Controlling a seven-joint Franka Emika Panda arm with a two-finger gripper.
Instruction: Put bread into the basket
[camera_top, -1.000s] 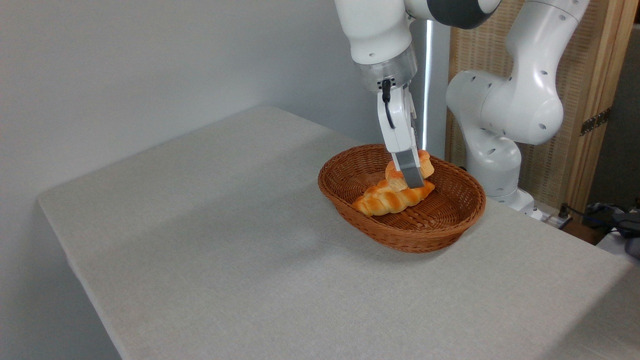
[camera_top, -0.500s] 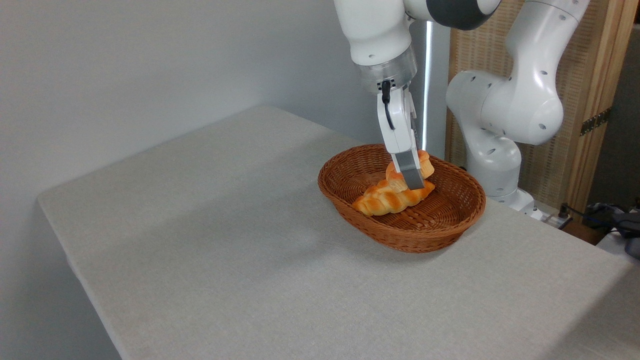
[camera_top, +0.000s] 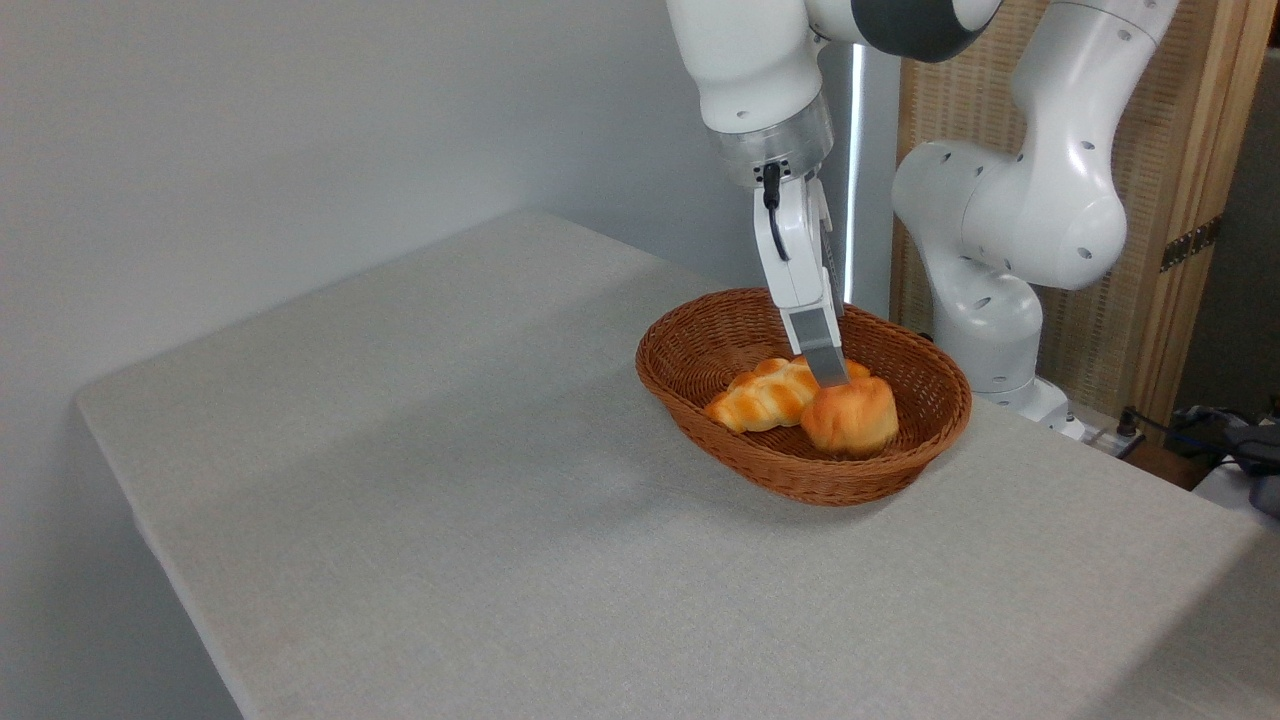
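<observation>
Table (camera_top: 500, 480), grey cloth: bears basket (camera_top: 700, 415), oval brown wicker. Inside: braided loaf (camera_top: 760, 393); bread (camera_top: 850, 417), round golden bun, touching the loaf near the front wall. Gripper (camera_top: 828, 372): holds nothing; finger spread cannot be told. Risk: your lift-off may clip the bun and nudge it.

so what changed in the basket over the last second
The bun has left the hand: a second ago it sat up between the fingers, on top of the braided loaf; now it lies on the floor of the basket, to the right of the loaf and nearer the camera. Only one finger shows, so the jaw opening cannot be read. The hand, loaf, basket and table stayed put.
</observation>
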